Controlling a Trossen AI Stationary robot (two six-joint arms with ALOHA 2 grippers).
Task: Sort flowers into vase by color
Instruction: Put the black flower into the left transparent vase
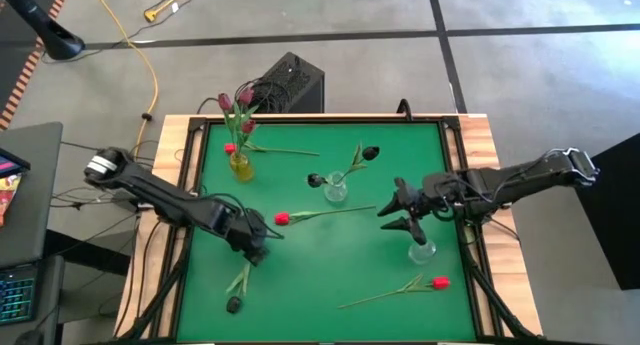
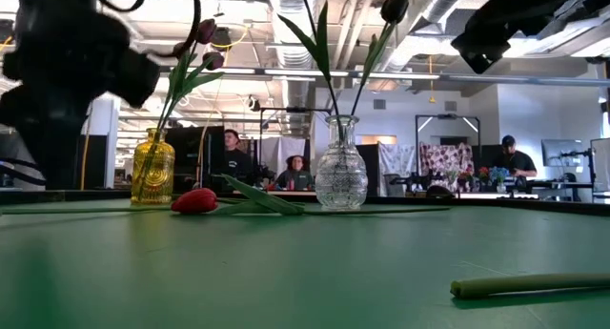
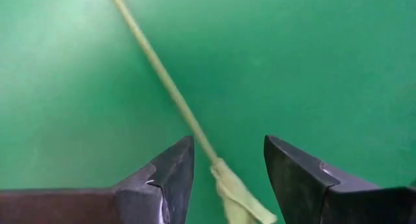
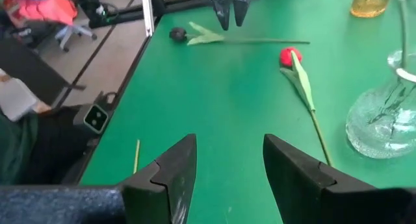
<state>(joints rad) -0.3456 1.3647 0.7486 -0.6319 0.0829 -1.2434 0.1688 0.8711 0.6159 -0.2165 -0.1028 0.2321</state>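
A dark tulip (image 1: pixel 237 290) lies flat near the table's near-left corner, head (image 4: pixel 177 34) toward the near edge. My left gripper (image 1: pixel 258 250) hovers open over its stem (image 3: pixel 169 87), one finger on either side (image 3: pixel 227 143). My right gripper (image 1: pixel 385 218) is open (image 4: pixel 229 143) above the table's right half, empty, beside an empty clear vase (image 1: pixel 422 251). One red tulip (image 1: pixel 283 218) lies mid-table, another (image 1: pixel 440 282) near the near edge, a third (image 1: pixel 230 148) beside the yellow vase (image 1: pixel 240 166), which holds maroon tulips. The middle clear vase (image 1: pixel 336 190) holds dark tulips.
The green mat is ringed by a raised black frame (image 1: pixel 190 185). A black box (image 1: pixel 290 83) stands behind the far edge. The vases (image 2: pixel 340 172) (image 2: pixel 152 167) stand upright, two with tall stems. People sit in the room beyond the table. Open mat lies between the two grippers.
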